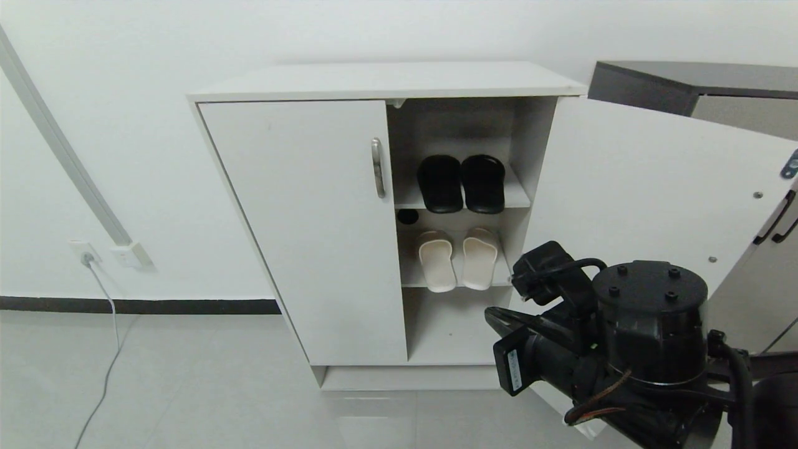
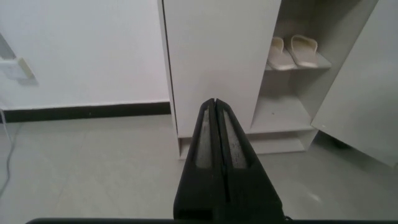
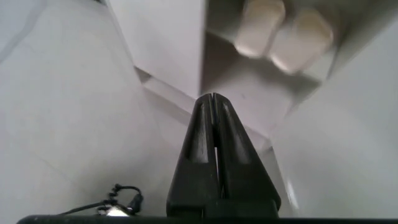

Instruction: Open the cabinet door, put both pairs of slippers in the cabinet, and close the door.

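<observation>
Progress: door-opening step looks done; the right door (image 1: 654,187) of the cabinet (image 1: 386,81) stands swung wide, while the left door (image 1: 299,224) with its metal handle (image 1: 376,167) is shut.
Black slippers (image 1: 461,183): inside the cabinet, side by side on the upper shelf, toes toward the back.
White slippers (image 1: 458,259): inside on the middle shelf, directly below the black pair, also side by side, heels near the shelf's front edge.
Bottom shelf (image 1: 449,330): bare.
Floor (image 1: 187,386): no slippers on the tiles in front of the cabinet.
Judgement: both pairs are stowed, so the placing step appears complete; what remains is closing the right door.
Right arm (image 1: 648,312): low, in front of the open compartment and just beside the inner face of the open door, with the wrist aimed toward the cabinet's lower shelves.
Right gripper (image 3: 213,99): jaws pressed together, nothing between them; it points at the cabinet's base below the white pair.
Left gripper (image 2: 214,102): jaws closed flat against each other, empty; it hangs over the floor, well apart from the cabinet, aimed at the shut left door.
Next move, as a guess: get the right arm behind the open door's outer face or edge to push it shut.
</observation>
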{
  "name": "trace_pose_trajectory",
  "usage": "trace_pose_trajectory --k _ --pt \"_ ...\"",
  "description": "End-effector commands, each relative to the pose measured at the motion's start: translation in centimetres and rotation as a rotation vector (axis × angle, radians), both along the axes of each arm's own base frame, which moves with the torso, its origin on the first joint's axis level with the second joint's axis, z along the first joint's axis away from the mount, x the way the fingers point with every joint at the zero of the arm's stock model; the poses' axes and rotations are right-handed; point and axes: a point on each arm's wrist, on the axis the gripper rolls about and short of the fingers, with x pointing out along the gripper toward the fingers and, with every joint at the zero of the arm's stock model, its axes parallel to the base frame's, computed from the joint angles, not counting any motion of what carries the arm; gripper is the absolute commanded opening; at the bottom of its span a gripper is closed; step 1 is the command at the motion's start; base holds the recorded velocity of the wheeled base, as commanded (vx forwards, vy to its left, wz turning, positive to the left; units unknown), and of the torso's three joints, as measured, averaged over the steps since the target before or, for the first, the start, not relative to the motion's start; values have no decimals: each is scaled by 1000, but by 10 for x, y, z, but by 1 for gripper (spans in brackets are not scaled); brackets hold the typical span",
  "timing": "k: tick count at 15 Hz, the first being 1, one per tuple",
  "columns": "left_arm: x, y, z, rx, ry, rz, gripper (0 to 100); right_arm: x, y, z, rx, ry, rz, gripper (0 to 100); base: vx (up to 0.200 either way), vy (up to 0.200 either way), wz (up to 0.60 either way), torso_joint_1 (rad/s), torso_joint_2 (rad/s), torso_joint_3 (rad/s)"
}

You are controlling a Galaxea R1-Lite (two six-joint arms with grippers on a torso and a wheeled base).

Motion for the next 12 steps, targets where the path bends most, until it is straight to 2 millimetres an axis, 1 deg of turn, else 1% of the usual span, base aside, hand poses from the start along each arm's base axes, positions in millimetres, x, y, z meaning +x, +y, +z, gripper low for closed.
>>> trace_pose_trajectory --k 1,4,12 --pt "0 0 0 0 2 0 0 2 1 -1 0 1 -5 0 0 0 0 27 -525 -364" --pt "0 0 0 -2 2 0 0 8 5 -5 21 -20 -17 0 0 0 0 84 -473 -362" --pt "0 0 0 -2 2 0 0 8 5 -7 14 -32 -19 0 0 0 0 141 -474 -333"
